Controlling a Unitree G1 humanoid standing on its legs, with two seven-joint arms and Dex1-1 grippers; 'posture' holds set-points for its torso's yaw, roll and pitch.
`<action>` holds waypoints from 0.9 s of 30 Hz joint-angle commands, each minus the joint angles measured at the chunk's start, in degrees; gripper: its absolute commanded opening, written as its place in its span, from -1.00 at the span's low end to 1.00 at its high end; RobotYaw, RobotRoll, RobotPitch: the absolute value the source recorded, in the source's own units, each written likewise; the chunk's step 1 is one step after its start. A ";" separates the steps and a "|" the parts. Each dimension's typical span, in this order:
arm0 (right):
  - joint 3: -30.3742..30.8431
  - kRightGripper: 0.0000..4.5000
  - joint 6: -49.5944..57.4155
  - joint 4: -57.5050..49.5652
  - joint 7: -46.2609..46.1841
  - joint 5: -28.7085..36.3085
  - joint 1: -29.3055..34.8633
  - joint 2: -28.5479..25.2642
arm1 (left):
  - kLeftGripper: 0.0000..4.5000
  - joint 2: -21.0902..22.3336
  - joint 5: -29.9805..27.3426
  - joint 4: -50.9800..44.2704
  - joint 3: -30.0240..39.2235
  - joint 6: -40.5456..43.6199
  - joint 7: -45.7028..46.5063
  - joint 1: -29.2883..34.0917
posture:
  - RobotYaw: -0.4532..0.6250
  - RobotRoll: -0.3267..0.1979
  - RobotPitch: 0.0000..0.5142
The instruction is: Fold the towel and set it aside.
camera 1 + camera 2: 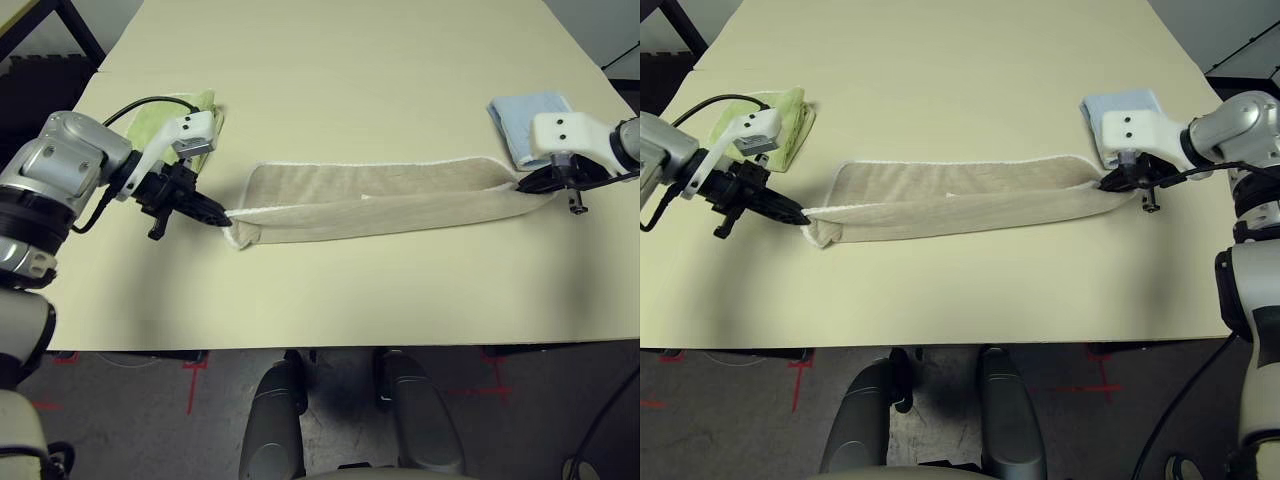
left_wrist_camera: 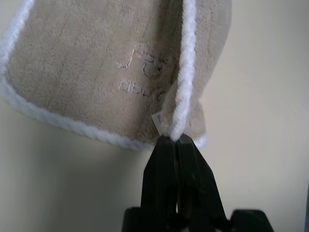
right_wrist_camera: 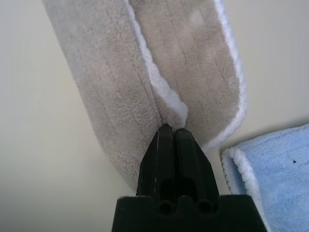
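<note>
Across the frame's middle, the towel (image 1: 380, 200) is lying lengthwise on the bench (image 1: 350, 80), left hand (image 1: 222, 217) and right hand (image 1: 520, 185) each pinching shut on one end, equally near.

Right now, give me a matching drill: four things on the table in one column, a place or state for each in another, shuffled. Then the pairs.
Things:
1. towel
2. lime-green cloth
3. light-blue cloth
4. left gripper

Places or states:
A. folded, by the right arm
B. shut on the towel's white-edged end
C. stretched in a long band between both grippers
D. folded, behind the left arm

Pairs: 1-C, 2-D, 3-A, 4-B

The right gripper is shut on the towel's other end.
</note>
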 commanded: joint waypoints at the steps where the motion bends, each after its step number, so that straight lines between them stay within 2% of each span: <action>1: -2.62 -1.00 0.79 0.51 0.77 1.96 2.36 -0.38 | -0.99 -1.23 2.95 2.92 3.37 -0.48 -0.35 -0.73 | -0.38 0.25 -0.17; 8: -2.38 -1.00 0.55 -0.18 1.63 0.79 3.07 -0.59 | -0.99 0.76 3.20 2.62 1.51 0.39 -0.35 -0.30 | -0.37 0.25 -0.17; 13: -0.71 -1.00 -0.65 -0.08 0.27 -2.00 3.10 -1.39 | -0.99 -1.57 5.44 4.37 3.86 -2.39 -0.35 -0.34 | -0.37 0.25 -0.18; 17: -5.88 -1.00 1.74 0.46 -3.66 2.60 1.55 0.93 | -0.99 -1.95 5.83 4.22 5.29 -1.87 -0.35 -0.76 | -0.37 0.25 -0.18; 20: -10.61 -1.00 5.10 0.79 -9.63 6.33 -0.17 3.95 | -0.99 -3.55 7.24 9.09 9.95 -2.13 3.35 -2.49 | -0.36 0.25 -0.18; 22: -11.79 -1.00 5.69 0.94 -14.98 6.25 -0.84 5.22 | -0.99 -5.15 8.29 13.69 13.57 -3.91 11.33 -3.96 | -0.36 0.25 -0.18; 24: -13.98 -1.00 6.62 1.35 -24.08 6.97 -2.21 7.14 | -0.99 -8.12 7.66 19.50 20.07 -7.03 28.19 -6.48 | -0.34 0.25 -0.16; 27: -19.83 -1.00 7.30 1.83 -38.90 10.70 -5.63 10.58 | -0.99 -11.09 6.96 25.29 29.45 -19.85 53.89 -10.32 | -0.34 0.25 -0.16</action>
